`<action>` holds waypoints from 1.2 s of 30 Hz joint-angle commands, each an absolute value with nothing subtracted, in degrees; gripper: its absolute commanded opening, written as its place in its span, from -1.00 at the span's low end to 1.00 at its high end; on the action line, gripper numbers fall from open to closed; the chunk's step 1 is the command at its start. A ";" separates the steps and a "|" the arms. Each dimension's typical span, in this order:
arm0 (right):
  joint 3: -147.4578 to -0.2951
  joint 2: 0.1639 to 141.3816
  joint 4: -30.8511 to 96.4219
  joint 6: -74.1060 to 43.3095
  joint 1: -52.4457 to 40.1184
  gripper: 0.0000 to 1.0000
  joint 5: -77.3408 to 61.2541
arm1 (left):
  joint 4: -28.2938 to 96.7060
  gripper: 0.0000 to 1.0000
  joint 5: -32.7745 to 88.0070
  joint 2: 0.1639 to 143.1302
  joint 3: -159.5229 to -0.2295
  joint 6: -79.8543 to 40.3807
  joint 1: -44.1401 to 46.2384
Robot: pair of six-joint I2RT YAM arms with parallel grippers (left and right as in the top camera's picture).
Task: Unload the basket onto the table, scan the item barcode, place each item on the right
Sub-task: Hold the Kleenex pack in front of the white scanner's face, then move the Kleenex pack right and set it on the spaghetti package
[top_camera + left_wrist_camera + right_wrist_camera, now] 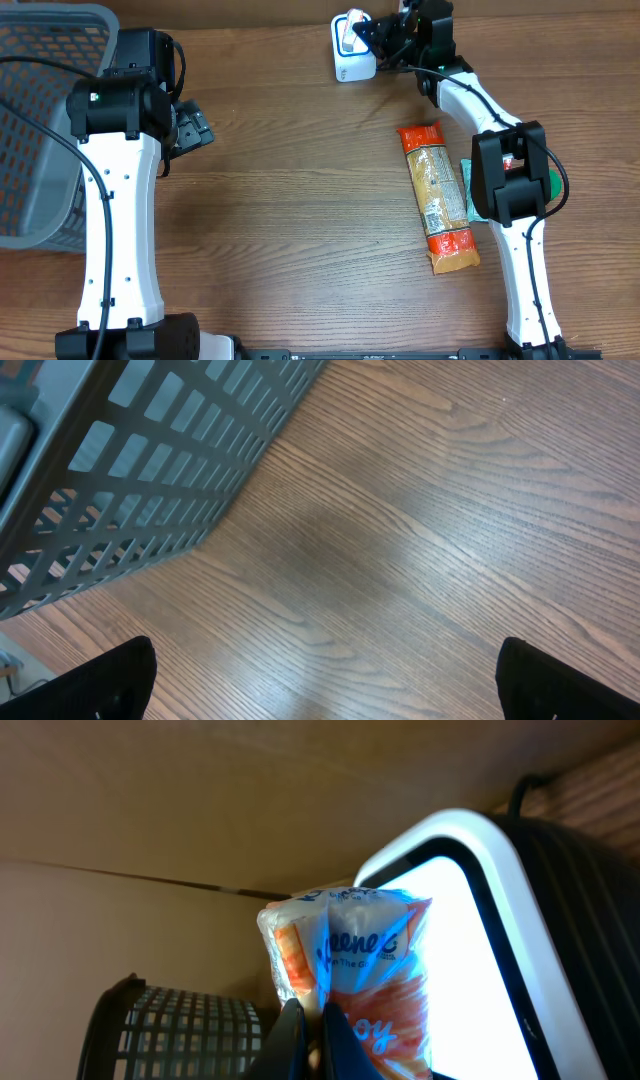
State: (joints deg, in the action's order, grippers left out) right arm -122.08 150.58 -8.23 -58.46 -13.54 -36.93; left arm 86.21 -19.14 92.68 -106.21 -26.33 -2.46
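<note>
My right gripper (385, 35) is at the back of the table, shut on a small tissue pack (350, 30) with blue and orange print. In the right wrist view the pack (350, 960) stands up from the closed gripper (312, 1015), pinched by its edge, right in front of the scanner's (480, 950) bright white window. The scanner (352, 62) is a white box at the table's far edge. My left gripper (195, 128) hovers over bare wood on the left side, open, its dark fingertips (115, 685) far apart with nothing between them.
A grey mesh basket (40, 120) fills the far left corner, close beside the left gripper. A long orange pasta packet (438, 195) lies on the right side of the table. Something green (553, 185) shows partly under the right arm.
</note>
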 commanded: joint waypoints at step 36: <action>-118.87 115.15 87.31 -5.72 -9.19 -0.93 -9.82 | 86.30 0.99 -19.84 92.99 -106.50 -25.28 -2.61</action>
State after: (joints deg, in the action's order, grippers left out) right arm -120.81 114.28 85.43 -10.31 -9.41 -22.57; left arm 86.21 -19.11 92.68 -106.21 -26.33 -2.46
